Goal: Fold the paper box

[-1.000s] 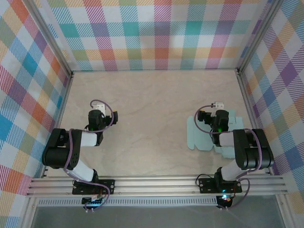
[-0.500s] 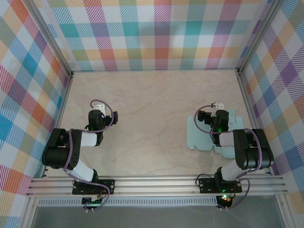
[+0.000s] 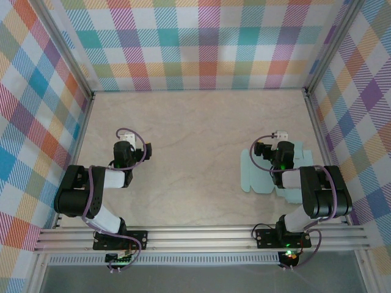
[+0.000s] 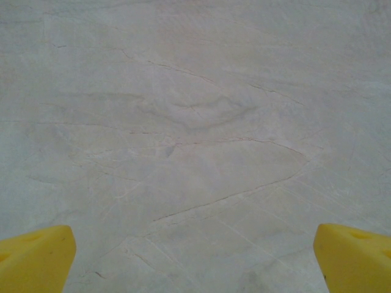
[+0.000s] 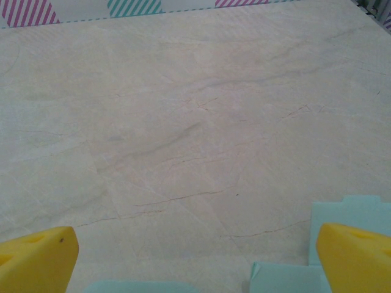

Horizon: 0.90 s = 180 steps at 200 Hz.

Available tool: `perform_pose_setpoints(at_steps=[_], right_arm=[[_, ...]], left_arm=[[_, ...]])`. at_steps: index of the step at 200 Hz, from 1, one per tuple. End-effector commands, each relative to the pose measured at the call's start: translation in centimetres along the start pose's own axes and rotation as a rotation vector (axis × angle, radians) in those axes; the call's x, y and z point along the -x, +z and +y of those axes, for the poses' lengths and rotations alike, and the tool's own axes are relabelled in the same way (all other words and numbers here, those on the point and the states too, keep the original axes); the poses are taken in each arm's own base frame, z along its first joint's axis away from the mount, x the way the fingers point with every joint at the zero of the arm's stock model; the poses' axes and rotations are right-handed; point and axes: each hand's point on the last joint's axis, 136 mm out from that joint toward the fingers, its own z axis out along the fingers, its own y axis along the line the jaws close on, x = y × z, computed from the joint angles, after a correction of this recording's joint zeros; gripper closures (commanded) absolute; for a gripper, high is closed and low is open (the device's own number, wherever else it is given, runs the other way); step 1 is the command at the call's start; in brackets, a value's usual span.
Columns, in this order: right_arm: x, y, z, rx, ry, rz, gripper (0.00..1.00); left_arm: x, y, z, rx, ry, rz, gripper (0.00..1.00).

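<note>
The paper box [image 3: 253,174] is a flat pale mint-green die-cut sheet lying on the table at the right, partly hidden under my right arm. In the right wrist view its flaps [image 5: 349,212] show at the bottom edge and lower right. My right gripper [image 3: 282,148] hovers over the sheet's far edge. It [image 5: 195,262] is open, with yellow fingertips [image 5: 36,256] wide apart and nothing between them. My left gripper [image 3: 124,145] is at the left of the table, far from the sheet. It [image 4: 195,262] is open too, and bare tabletop lies between its yellow fingertips [image 4: 33,259].
The beige marbled table [image 3: 195,134] is enclosed by plaid walls [image 3: 201,43] at the back and on both sides. An aluminium rail [image 3: 201,235] runs along the near edge by the arm bases.
</note>
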Motion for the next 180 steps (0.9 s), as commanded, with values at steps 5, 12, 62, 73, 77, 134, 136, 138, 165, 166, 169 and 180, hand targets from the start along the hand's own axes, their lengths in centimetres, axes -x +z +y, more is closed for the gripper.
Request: perform_pose_setpoints(at_steps=[5, 12, 62, 73, 77, 134, 136, 138, 165, 166, 169, 180], right_arm=[[3.2, -1.7, -0.1, -0.002, 0.013, -0.069, 0.0], [3.1, -2.3, -0.2, -0.01, 0.028, -0.015, 0.0], [0.4, -6.1, 2.6, 0.056, 0.451, 0.401, 0.0], [-1.0, -6.7, 3.4, 0.069, 0.554, 0.473, 0.0], [-1.5, -6.8, 3.7, 0.076, 0.583, 0.497, 0.0], [-5.9, -6.4, 6.6, 0.159, 0.775, 0.716, 0.0], [-6.0, -6.3, 6.6, 0.16, 0.774, 0.721, 0.0], [-6.1, -6.3, 6.7, 0.162, 0.775, 0.727, 0.0], [-7.0, -5.8, 7.4, 0.187, 0.777, 0.764, 0.0], [-7.0, -5.8, 7.4, 0.188, 0.777, 0.765, 0.0], [-7.1, -5.8, 7.5, 0.191, 0.776, 0.769, 0.0], [-7.4, -5.6, 7.9, 0.199, 0.769, 0.79, 0.0]], left_arm=[[2.8, -1.4, -1.4, -0.039, 0.044, -0.028, 0.0], [3.4, -1.8, -2.2, -0.062, 0.066, -0.016, 0.0], [5.4, -5.5, -9.9, -0.33, 0.155, 0.004, 0.0], [5.3, -6.2, -11.5, -0.368, 0.165, 0.002, 0.0], [5.2, -6.4, -12.1, -0.382, 0.172, 0.004, 0.0], [4.7, -6.9, -17.0, -0.513, 0.169, -0.029, 0.0], [4.7, -6.9, -17.0, -0.514, 0.17, -0.028, 0.0], [4.8, -6.8, -17.1, -0.516, 0.17, -0.029, 0.0], [4.9, -6.7, -18.0, -0.542, 0.18, -0.015, 0.0], [4.9, -6.7, -18.0, -0.543, 0.181, -0.015, 0.0], [4.8, -6.7, -18.1, -0.544, 0.183, -0.016, 0.0], [4.9, -6.7, -18.0, -0.537, 0.184, -0.025, 0.0]])
